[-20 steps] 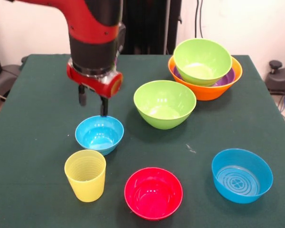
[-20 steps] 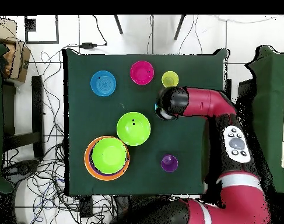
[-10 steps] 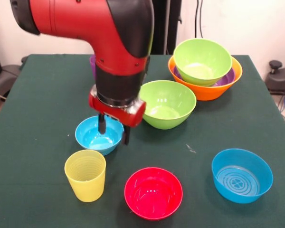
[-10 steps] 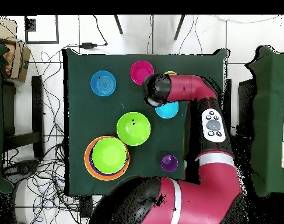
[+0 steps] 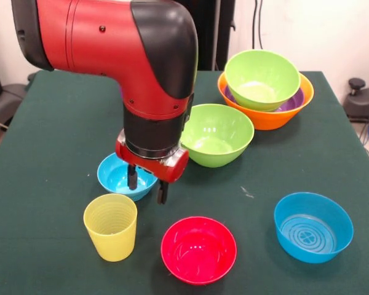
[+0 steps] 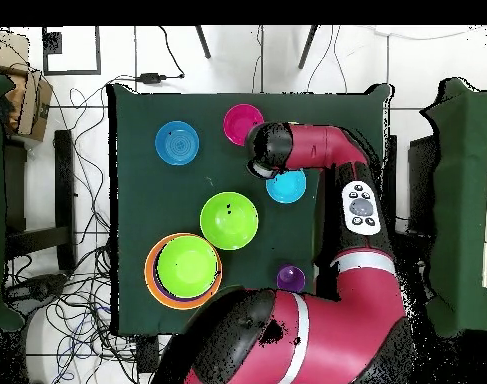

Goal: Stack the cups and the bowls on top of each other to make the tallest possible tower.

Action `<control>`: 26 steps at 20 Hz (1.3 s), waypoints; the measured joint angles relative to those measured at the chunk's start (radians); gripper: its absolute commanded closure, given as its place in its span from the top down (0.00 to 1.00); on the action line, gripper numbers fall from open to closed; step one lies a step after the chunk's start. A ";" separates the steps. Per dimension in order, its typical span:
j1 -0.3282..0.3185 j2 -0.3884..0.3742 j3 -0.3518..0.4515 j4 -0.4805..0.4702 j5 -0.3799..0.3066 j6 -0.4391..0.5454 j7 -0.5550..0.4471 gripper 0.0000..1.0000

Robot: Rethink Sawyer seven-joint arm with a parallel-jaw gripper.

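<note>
From the front, my gripper [image 5: 147, 187] hangs open and empty beside the small blue bowl [image 5: 118, 177], tower [image 5: 265, 92] just three bowls high at the far corner; overhead, purple cup [image 6: 291, 278] and other bowls lie loose on the tabletop [image 6: 137, 200].

Green cloth [image 5: 61, 123] is covering the table; cables [image 6: 77, 290] are trailing over white floor tiles [image 6: 167, 45]; white wall [image 5: 332, 31] behind.
</note>
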 measured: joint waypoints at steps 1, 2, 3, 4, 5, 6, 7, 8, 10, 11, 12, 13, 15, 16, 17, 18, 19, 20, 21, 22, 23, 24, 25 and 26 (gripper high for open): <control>-0.001 0.001 0.000 0.000 0.000 0.000 0.000 1.00; -0.003 0.002 0.000 0.000 0.000 0.000 0.000 1.00; -0.005 0.004 0.000 0.000 0.000 0.000 0.000 1.00; -0.008 0.005 0.000 0.000 0.000 0.000 0.000 1.00; -0.011 0.005 0.000 0.000 0.000 0.000 0.000 1.00; -0.015 0.004 0.000 0.000 0.000 0.000 0.000 1.00; -0.019 0.003 0.000 0.001 0.000 0.000 0.000 1.00; -0.022 0.001 0.000 0.002 0.000 0.000 0.000 1.00; -0.024 -0.006 -0.002 0.007 0.000 0.000 0.000 1.00; -0.024 -0.010 -0.003 0.011 0.000 0.000 0.000 1.00; -0.024 -0.018 -0.004 0.017 0.000 0.000 0.000 1.00; -0.023 -0.023 -0.005 0.022 0.000 0.000 0.000 1.00; -0.020 -0.046 -0.009 0.038 0.001 0.000 0.000 1.00; -0.019 -0.049 -0.010 0.040 0.001 0.000 0.000 1.00; -0.018 -0.052 -0.011 0.042 0.001 0.000 0.000 1.00; -0.014 -0.062 -0.014 0.047 0.001 0.000 0.000 1.00; -0.012 -0.066 -0.017 0.049 0.001 0.000 0.000 1.00; -0.009 -0.069 -0.020 0.049 0.001 0.000 0.000 1.00; -0.006 -0.071 -0.022 0.050 0.002 0.000 0.000 1.00; -0.003 -0.073 -0.025 0.050 0.002 0.000 0.000 1.00; -0.001 -0.073 -0.027 0.050 0.002 0.000 0.000 1.00; -0.001 -0.074 -0.028 0.050 0.002 0.000 0.000 1.00; 0.002 -0.074 -0.031 0.050 0.002 0.000 0.000 1.00; 0.002 -0.073 -0.033 0.050 0.002 0.000 0.000 1.00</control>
